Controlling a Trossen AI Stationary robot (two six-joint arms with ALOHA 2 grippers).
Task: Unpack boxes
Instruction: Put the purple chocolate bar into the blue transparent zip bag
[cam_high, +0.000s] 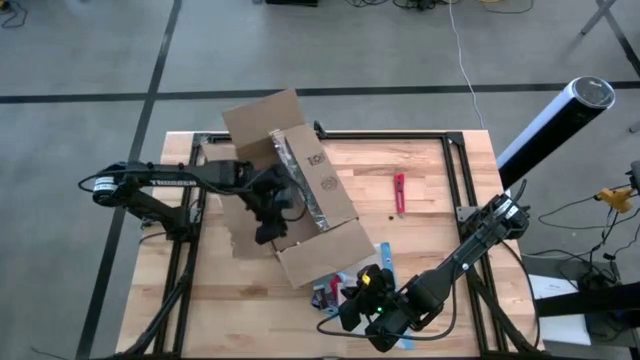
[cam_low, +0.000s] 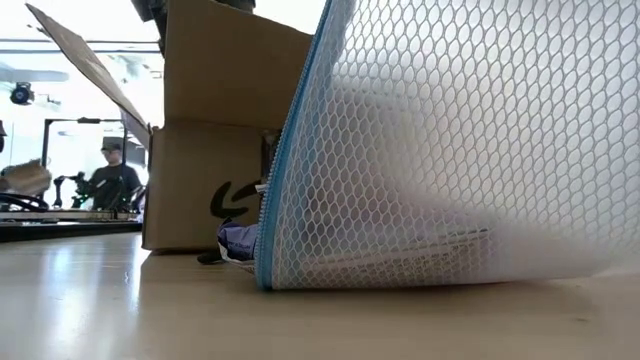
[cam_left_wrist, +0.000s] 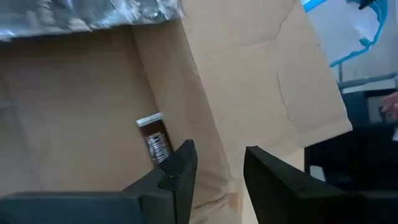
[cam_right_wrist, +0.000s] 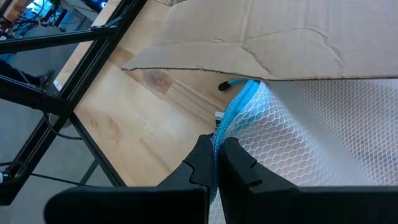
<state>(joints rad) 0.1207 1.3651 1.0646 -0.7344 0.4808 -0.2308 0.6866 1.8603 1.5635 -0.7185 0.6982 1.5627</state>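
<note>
The brown cardboard box (cam_high: 300, 190) stands open in the middle of the table, flaps spread, with a silvery liner inside. My left gripper (cam_high: 268, 222) is open at the box's near-left wall. Its fingers (cam_left_wrist: 186, 168) stand on either side of a cardboard fold (cam_left_wrist: 214, 143). Whether they touch it I cannot tell. A clear mesh pouch with a blue edge (cam_low: 450, 150) stands on the table in front of the box's near flap. My right gripper (cam_high: 352, 300) is shut on it. My right gripper pinches the pouch's blue edge (cam_right_wrist: 225, 127) between its two fingers. The fingers come slanting from the table's right side and lie across the edge. The pouch stands tilted up against the box's near flap (cam_right_wrist: 298, 43), with its lower end (cam_low: 420, 282) on the table.
A small red tool (cam_high: 399, 192) lies right of the box. Small dark and purple things (cam_high: 325, 295) lie beside the pouch. The table's black frame rails (cam_high: 460, 180) run along its edges. A person (cam_low: 112, 180) is in the room beyond the table.
</note>
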